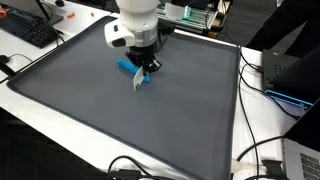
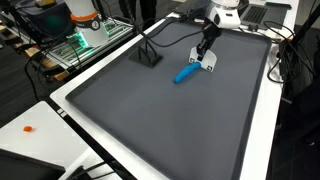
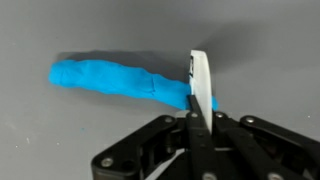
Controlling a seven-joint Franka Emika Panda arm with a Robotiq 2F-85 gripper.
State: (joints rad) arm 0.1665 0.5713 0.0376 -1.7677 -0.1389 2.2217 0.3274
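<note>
My gripper point(image 3: 199, 112) is shut on a thin white flat piece point(image 3: 200, 80), held edge-on and upright. It hangs just over the dark grey mat point(image 1: 90, 95), next to a lumpy blue roll point(image 3: 110, 78) that lies flat on the mat. In the wrist view the white piece's lower edge overlaps the right end of the blue roll; I cannot tell if they touch. In both exterior views the gripper point(image 1: 145, 68) point(image 2: 205, 52) is at the far part of the mat with the white piece point(image 1: 139, 82) point(image 2: 209, 63) below it and the blue roll point(image 1: 130, 70) point(image 2: 186, 74) beside it.
A small black block point(image 2: 148, 57) stands on the mat near the roll. A keyboard point(image 1: 28, 32) lies off the mat's corner. Cables point(image 1: 262, 150) run along one side, a laptop point(image 1: 290, 75) sits beyond it, and a green-lit metal stand point(image 2: 85, 42) is past the mat edge.
</note>
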